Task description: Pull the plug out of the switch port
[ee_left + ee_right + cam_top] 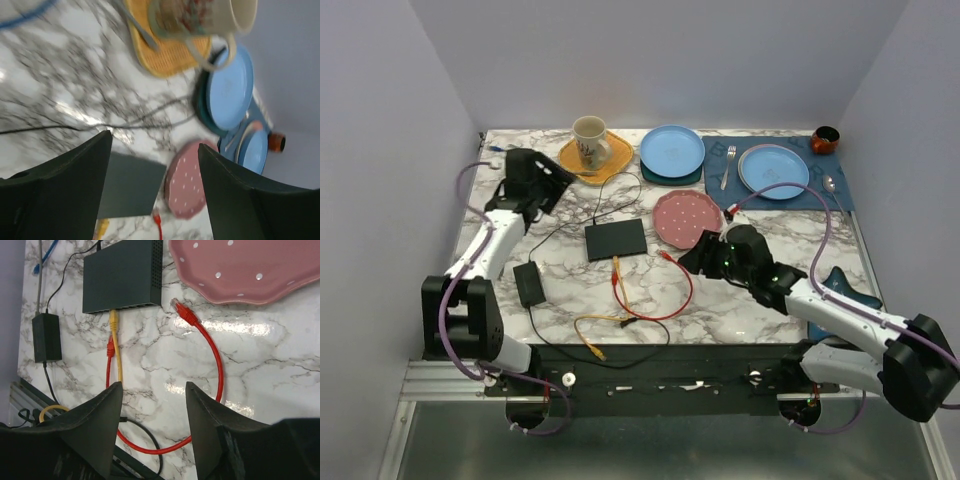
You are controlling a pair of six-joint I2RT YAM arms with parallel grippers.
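- Yellow plug (114, 317) sits in a socket on the near edge of the switch (122, 275), and its cable trails off that edge toward the arms. The pull is not yet done.
- Red cable (218, 365) lies loose on the table (260, 355) in front of the switch with both plugs free. One plug rests beside the yellow cable just off the socket edge. The other lies off the switch's right corner, near the pink dotted plate (240, 270).
- Right gripper (153, 385) hovers to the right of the switch and apart from it, jaws spread with nothing between them.
- Left gripper (154, 141) hangs beyond the switch's far left corner, jaws likewise apart and empty.
- Step in hand, as I judge it: the approach to the loose red plug near the pink plate.
- Next move calls for the right gripper to go down to that red plug. It should straddle the plug body rather than the cable, close, and lift it from the table.
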